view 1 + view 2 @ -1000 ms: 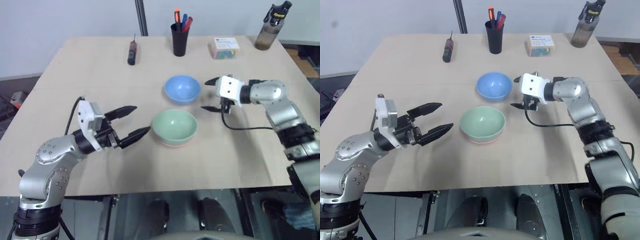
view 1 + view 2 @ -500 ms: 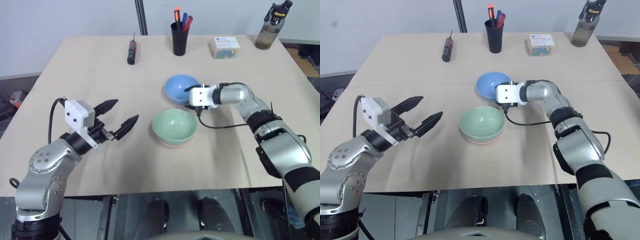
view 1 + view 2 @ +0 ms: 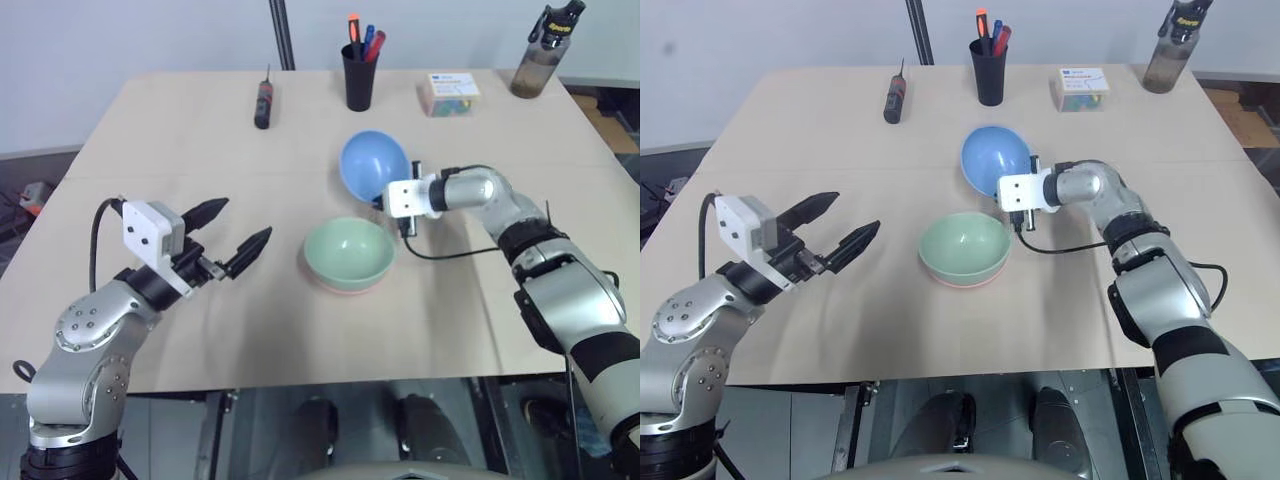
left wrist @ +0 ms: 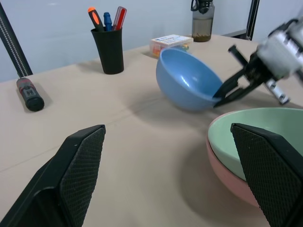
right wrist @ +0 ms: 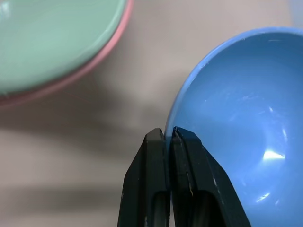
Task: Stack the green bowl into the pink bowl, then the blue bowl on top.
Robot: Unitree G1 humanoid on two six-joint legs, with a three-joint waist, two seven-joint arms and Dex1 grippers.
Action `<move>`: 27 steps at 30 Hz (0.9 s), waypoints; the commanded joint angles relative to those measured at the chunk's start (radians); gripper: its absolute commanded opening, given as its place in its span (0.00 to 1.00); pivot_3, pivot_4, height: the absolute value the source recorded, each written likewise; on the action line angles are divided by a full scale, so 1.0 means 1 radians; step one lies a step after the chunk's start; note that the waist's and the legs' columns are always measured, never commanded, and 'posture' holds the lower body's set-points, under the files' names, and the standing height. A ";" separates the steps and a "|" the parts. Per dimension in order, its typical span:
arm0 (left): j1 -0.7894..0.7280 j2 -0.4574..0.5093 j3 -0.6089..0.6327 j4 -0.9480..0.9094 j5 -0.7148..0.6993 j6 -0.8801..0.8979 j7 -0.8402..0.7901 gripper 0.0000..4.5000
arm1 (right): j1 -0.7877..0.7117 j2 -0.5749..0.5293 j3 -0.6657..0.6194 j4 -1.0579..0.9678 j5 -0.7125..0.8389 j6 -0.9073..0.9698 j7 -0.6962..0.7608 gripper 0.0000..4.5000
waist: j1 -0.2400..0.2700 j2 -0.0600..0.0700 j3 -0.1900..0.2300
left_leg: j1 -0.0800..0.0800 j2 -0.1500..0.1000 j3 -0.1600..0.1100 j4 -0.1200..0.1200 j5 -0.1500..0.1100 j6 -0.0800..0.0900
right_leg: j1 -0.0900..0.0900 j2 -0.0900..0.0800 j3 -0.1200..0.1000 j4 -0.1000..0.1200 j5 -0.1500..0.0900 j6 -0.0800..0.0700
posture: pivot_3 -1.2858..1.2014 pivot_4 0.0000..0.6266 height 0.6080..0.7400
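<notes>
Three small, smooth plastic bowls near the table (image 3: 180, 130) middle. Green bowl (image 3: 349, 252) nested in pink bowl (image 4: 227, 176), upright, toward the front edge. Blue bowl (image 3: 373, 166) just behind, tipped on edge, rim pinched by right gripper (image 5: 166, 142), fingers pressed tight on the thin wall. Left gripper (image 3: 236, 236) spread wide, empty, well left of the stack. Likely light, stiff, slick; rim pinch apt to let it swing or slip. Best held at the rim, kept level over the stack.
</notes>
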 commanded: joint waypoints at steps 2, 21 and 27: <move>-0.038 -0.009 0.006 0.006 -0.002 -0.027 0.003 1.00 | 0.172 -0.102 -0.075 -0.626 0.371 0.431 0.319 0.02 | 0.005 0.000 0.000 | 0.000 0.001 -0.001 0.000 0.000 0.000 | 0.000 0.000 -0.001 0.000 0.000 0.000 | 0.52 0.24 1.00; -0.090 0.032 -0.074 0.064 -0.014 0.002 -0.131 1.00 | 0.583 -0.271 -0.258 -1.363 0.560 1.050 0.049 0.98 | 0.035 0.000 0.000 | -0.004 -0.001 -0.003 0.001 0.000 0.000 | -0.001 -0.002 -0.003 -0.001 0.000 0.000 | 0.52 0.24 1.00; -0.026 0.127 -0.005 0.105 -0.022 0.024 -0.222 1.00 | 0.876 -0.410 -0.514 -1.502 0.619 1.149 -0.029 0.98 | 0.041 0.000 0.000 | -0.007 -0.001 -0.005 0.001 0.000 0.000 | -0.002 -0.003 -0.004 -0.002 0.000 0.000 | 0.52 0.24 1.00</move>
